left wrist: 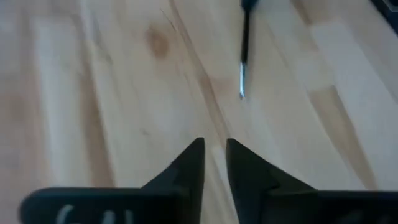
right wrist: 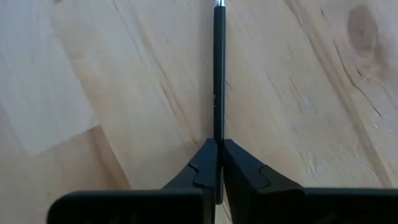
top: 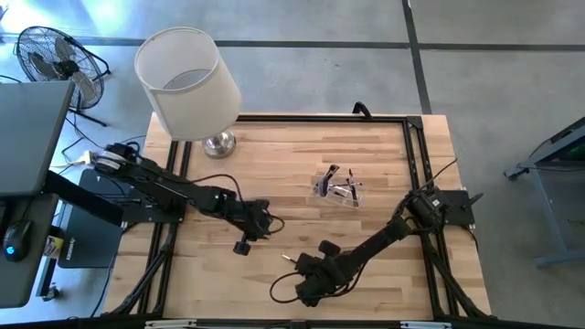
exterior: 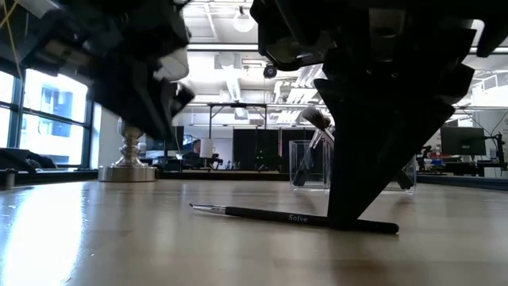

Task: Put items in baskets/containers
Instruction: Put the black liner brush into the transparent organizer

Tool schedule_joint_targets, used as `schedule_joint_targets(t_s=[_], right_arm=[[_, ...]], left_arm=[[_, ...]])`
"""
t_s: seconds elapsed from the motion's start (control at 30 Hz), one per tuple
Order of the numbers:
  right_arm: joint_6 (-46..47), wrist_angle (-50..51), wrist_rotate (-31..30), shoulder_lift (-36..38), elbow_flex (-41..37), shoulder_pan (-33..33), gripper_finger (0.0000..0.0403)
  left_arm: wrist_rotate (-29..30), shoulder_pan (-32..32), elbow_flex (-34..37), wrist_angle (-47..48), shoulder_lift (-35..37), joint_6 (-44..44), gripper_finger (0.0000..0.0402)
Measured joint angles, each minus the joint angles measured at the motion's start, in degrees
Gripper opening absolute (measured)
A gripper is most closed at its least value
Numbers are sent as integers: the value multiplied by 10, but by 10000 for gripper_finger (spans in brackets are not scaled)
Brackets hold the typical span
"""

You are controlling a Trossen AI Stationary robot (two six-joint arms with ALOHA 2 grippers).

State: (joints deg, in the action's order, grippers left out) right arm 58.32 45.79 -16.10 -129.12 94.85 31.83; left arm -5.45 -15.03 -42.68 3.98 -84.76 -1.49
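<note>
Brush (right wrist: 218,74): lies flat on the surface (top: 274,174), near its front edge, long axis running straight out from the right tool (right wrist: 218,163).
Right tool: clamped on the brush handle.
Left tool (left wrist: 214,163): slightly apart, empty, above bare wood.
Box (top: 340,189): mid-surface, brushes inside.
Low view only: lettering on the handle.

two dark jointed arms, black cables trailing, wedge-shaped black jaws, matte finish
</note>
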Motion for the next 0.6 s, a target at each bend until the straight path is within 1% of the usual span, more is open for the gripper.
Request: schedule_joint_targets(t_s=[0.13, 0.23, 0.37, 0.47, 0.53, 0.6], right_arm=[[1, -6, 2, 0, 0, 0, 5], [12, -9, 1, 0, 0, 0, 9], [22, -11, 0, 0, -1, 0, 6], [23, -13, 0, 0, -1, 0, 4], [23, -13, 0, 0, -1, 0, 6], [23, -14, 0, 0, -1, 0, 7]], left_arm=[[-24, 0, 0, -37, -44, 12, 96], [-28, 0, 0, -72, -74, 32, 109], [-49, 0, 0, -113, -107, 31, 112], [-66, -5, 0, -132, -118, 31, 113], [-64, -13, -1, -140, -127, 30, 113], [-48, -24, 0, -147, -140, 26, 113]])
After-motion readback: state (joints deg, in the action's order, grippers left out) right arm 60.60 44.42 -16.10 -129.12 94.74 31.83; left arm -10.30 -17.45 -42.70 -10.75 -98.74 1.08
